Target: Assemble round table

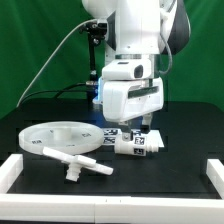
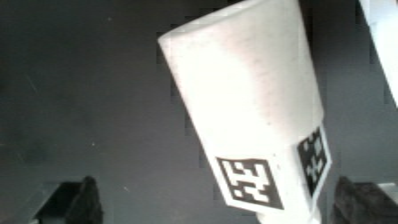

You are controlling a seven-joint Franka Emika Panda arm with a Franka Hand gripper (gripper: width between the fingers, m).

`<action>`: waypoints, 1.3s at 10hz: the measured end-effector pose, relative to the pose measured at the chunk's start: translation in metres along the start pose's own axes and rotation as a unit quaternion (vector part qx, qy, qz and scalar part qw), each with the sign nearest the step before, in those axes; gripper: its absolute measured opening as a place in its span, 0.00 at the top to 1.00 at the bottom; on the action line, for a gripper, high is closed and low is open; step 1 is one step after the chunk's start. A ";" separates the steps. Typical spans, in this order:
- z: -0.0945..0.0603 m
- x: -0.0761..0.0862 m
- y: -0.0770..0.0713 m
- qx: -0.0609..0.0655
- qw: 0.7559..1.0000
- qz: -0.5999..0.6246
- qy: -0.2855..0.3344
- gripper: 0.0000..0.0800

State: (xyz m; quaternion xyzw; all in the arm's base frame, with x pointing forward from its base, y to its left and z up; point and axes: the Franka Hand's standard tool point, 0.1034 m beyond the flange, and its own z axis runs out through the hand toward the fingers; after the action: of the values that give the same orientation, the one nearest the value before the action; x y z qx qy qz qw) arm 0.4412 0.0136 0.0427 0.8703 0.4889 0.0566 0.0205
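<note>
Pincer pointing straight down, low over the black counter, jaws spread wide, gripping nothing. Dark fingertips seen at opposite edges of the wrist view, with bare counter showing between each one and the part. Cylinder lying on its side directly under the pincer, slanted across the gap between the fingers, one tag facing up. Disc flat on the counter, near the pincer toward the exterior view's left. Cross foot in front of the disc, apart from the pincer. Open counter off the pincer's other side. Low white wall rimming the front and both sides, well apart from the pincer. Arm upright, wrist block stacked squarely above the pincer.
</note>
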 end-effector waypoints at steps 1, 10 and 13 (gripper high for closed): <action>0.001 0.000 -0.001 0.000 1.000 -0.001 0.000 0.19; 0.029 -0.007 -0.021 0.000 1.000 -0.010 0.008 0.50; 0.018 0.028 -0.040 -0.003 0.999 -0.048 0.019 0.50</action>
State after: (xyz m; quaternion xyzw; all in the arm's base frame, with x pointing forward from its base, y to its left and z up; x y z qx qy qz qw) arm 0.4238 0.0591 0.0234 0.8445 0.5303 0.0736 0.0163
